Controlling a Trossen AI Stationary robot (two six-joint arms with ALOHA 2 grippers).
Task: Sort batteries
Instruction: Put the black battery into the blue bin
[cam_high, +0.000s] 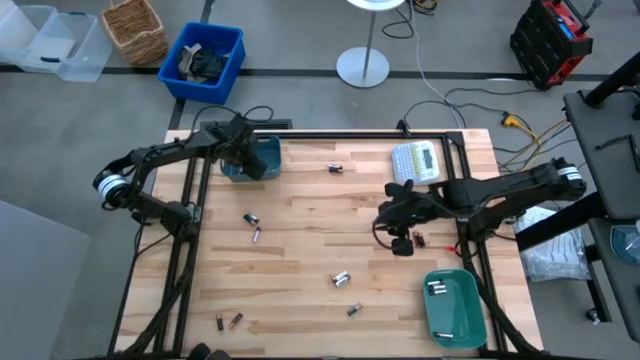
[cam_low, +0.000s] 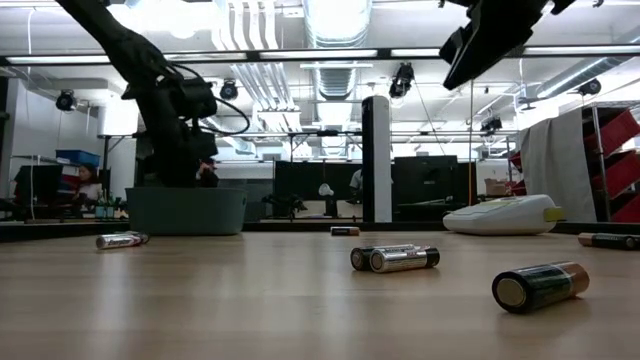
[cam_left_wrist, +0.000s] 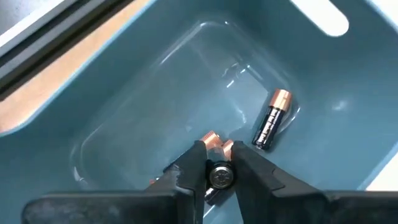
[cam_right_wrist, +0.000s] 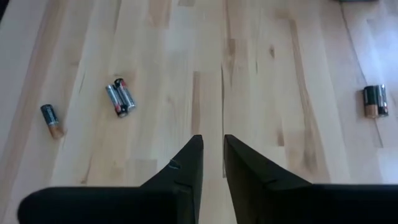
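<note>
**Left gripper over the blue bin, batteries scattered on the counter**

The left gripper (cam_left_wrist: 217, 171) hangs inside the blue bin (cam_high: 262, 158), its fingers (cam_left_wrist: 193, 168) clamped on a copper-topped battery (cam_left_wrist: 219, 175); another battery (cam_left_wrist: 271, 119) lies on the bin floor just beside it. The right gripper (cam_right_wrist: 211, 158) hovers above the counter (cam_high: 300, 240), well apart from the bin, fingers narrowly apart, holding nothing. Loose batteries (cam_high: 341, 279) lie across the counter; a few rest in the green tray (cam_high: 455, 305) at the corner farthest from the bin.

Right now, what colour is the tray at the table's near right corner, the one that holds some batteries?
The tray is green, seen best in the high view.
</note>
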